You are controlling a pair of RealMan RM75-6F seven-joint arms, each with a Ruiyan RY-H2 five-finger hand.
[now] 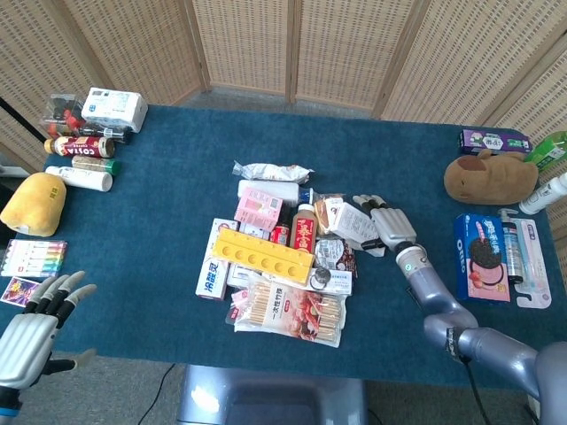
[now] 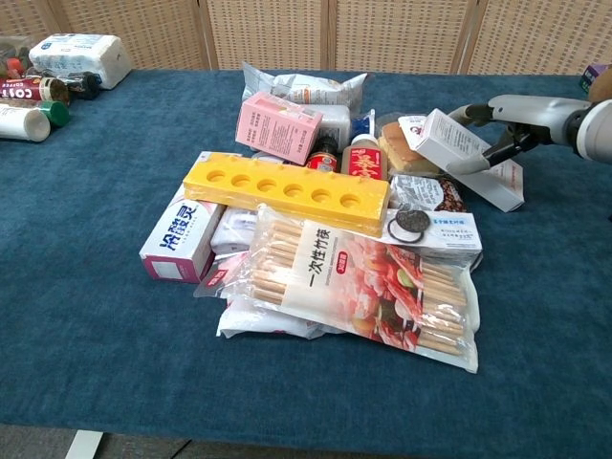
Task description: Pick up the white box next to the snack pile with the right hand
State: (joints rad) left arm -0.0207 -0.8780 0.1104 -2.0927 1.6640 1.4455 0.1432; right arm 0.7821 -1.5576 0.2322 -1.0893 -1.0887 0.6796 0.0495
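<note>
The white box (image 1: 353,223) (image 2: 442,137) leans tilted on the right edge of the snack pile, against a bun and a small packet. My right hand (image 1: 391,227) (image 2: 513,119) is at the box's right end. Its fingers reach over the top edge and its thumb presses on the near face, so the box sits between them. The box still rests on the pile. My left hand (image 1: 32,322) hovers with fingers spread over the table's front left corner, holding nothing; only the head view shows it.
The pile holds a yellow holed tray (image 1: 264,255) (image 2: 287,191), a pink box (image 2: 277,128) and a chopstick bag (image 2: 363,292). Right of my hand lie an Oreo pack (image 1: 483,257) and a brown plush (image 1: 490,175). Bottles (image 1: 81,161) lie at the far left.
</note>
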